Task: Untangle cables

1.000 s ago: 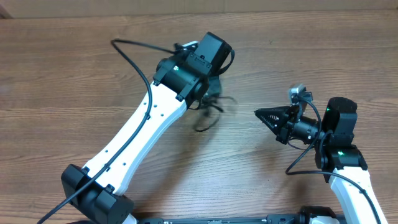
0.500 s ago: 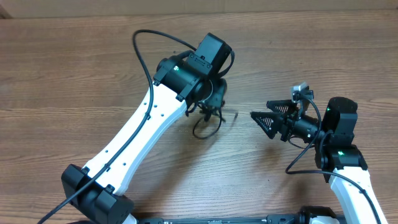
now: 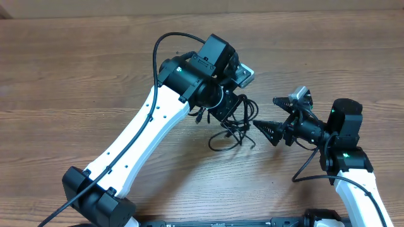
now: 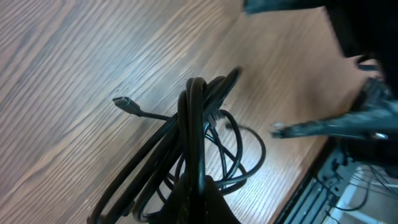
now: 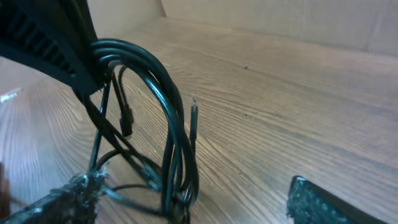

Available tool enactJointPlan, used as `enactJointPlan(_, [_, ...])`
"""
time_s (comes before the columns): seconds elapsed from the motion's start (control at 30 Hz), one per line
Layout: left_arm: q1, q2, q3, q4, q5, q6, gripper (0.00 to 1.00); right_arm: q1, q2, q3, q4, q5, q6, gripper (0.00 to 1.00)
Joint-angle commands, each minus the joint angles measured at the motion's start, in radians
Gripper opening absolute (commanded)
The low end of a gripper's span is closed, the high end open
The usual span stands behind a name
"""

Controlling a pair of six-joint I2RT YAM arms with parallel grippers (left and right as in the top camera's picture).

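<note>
- The left gripper [image 3: 226, 108], a black 2-finger claw on the white left arm [image 3: 145, 132], is clamping shut on a bunch of thin black flexible cables [image 3: 235, 126].
- The cables are hanging near the middle of the brown wood-grain table [image 3: 76, 75], between the 2 grippers. Their upper part is being held up by the left gripper and their lower loops are hanging in the air above the wood.
- In the left wrist view, several strands are running together out of the closed fingertips [image 4: 200, 202] as 1 tight bundle [image 4: 194, 124]. It is bending over at the top, and looser loops are spreading to the right.
- 1 small flat plug [image 4: 124, 102] is sticking out to the left of that bundle on a single strand, above the table.
- The right gripper [image 3: 266, 112], black with textured triangular fingers, is standing open with its jaws spread wide. It is pointing at the bunch from the right.
- In the right wrist view, the arched loop of cables [image 5: 165, 106] is hanging in the gap between the 2 right fingers [image 5: 59, 199]. Whether either finger is touching a strand cannot be told.
- A short plug end [image 5: 126, 119] is dangling inside that loop, and a thin straight tip [image 5: 194, 115] is standing just beside it.
- Whether the black housings are carrying any brand or lettering cannot be told. Only a small green light [image 3: 178, 70] is glowing on the left arm, and another [image 3: 345, 154] on the right arm [image 3: 353, 183].
</note>
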Motion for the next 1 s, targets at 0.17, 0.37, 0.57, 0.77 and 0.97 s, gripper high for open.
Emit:
enactJointPlan(0.17, [-0.007, -0.017, 0.017, 0.039, 0.153, 0.056, 0.04, -0.002, 0.020, 0.020, 0.002, -0.001, -0.051, 0.78])
enactJointPlan(0.37, [-0.008, -0.017, 0.017, 0.041, 0.153, 0.056, 0.04, -0.002, 0.071, 0.020, 0.002, -0.006, -0.049, 0.04])
enactJointPlan(0.57, [-0.008, -0.017, 0.017, 0.058, 0.105, 0.050, 0.04, -0.002, 0.100, 0.020, 0.002, -0.076, -0.049, 0.04])
enactJointPlan(0.77, [-0.008, -0.017, 0.017, 0.089, -0.116, -0.171, 0.05, -0.002, 0.100, 0.020, 0.001, -0.088, 0.064, 0.04])
enactJointPlan(0.97, [-0.008, -0.017, 0.017, 0.097, -0.322, -0.529, 0.04, -0.002, 0.100, 0.020, -0.003, 0.026, 0.280, 0.04])
